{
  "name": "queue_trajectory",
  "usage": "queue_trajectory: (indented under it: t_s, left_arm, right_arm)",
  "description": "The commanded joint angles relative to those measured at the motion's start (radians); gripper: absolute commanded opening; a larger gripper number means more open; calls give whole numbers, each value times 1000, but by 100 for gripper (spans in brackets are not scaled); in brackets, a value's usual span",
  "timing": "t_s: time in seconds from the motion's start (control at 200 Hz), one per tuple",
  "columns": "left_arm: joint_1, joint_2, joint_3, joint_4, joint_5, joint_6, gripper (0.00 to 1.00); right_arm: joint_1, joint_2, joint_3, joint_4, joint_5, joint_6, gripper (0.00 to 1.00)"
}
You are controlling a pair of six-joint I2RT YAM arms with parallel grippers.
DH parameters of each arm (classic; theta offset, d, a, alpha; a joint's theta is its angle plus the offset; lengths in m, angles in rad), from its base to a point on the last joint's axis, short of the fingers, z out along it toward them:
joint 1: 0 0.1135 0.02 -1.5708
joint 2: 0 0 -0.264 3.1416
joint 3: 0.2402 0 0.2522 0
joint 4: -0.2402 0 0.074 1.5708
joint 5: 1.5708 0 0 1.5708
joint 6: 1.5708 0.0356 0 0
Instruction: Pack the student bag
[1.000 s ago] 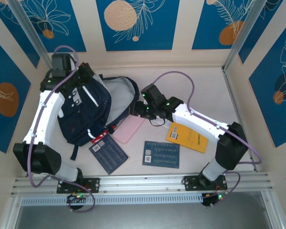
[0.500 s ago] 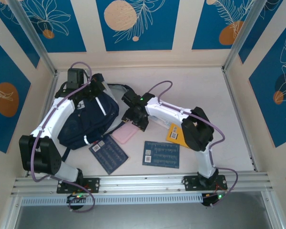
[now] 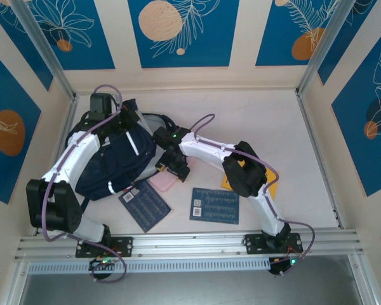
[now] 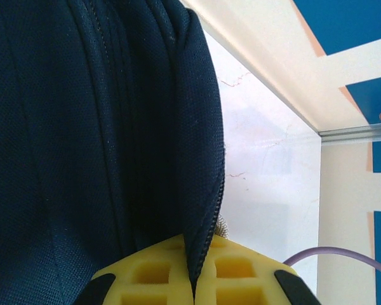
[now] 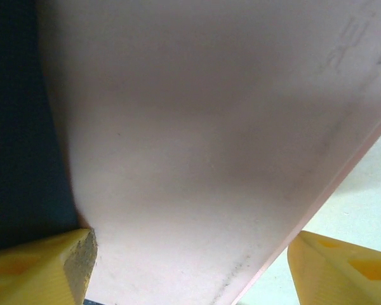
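Tightly pinched, student bag (image 4: 82, 127) in left gripper (image 4: 193, 283)

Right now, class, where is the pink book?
In the top view, the pink book lies left of centre, beside the student bag, beneath the right gripper, just beyond a blue booklet.

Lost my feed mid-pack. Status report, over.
Left end effector shut on edge of student bag. Right end effector open, astride pink notebook beside bag. Blue booklet lying at bag's near edge.
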Motion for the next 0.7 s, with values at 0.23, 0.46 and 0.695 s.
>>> queue_trajectory:
  t_s: [0.23,0.46,0.695]
  left_arm:
    - [27,-13,-2,14,13,-9,0]
    - [29,-3,1,18,20,-14,0]
    - [29,3,10,8,30,3,0]
  right_arm:
    - [-29,-64,-231,-76,135,-90,76]
    - [-105,-171,-394,-27,203,-181,74]
    - [-124,-241,-346,-37,243,-284,78]
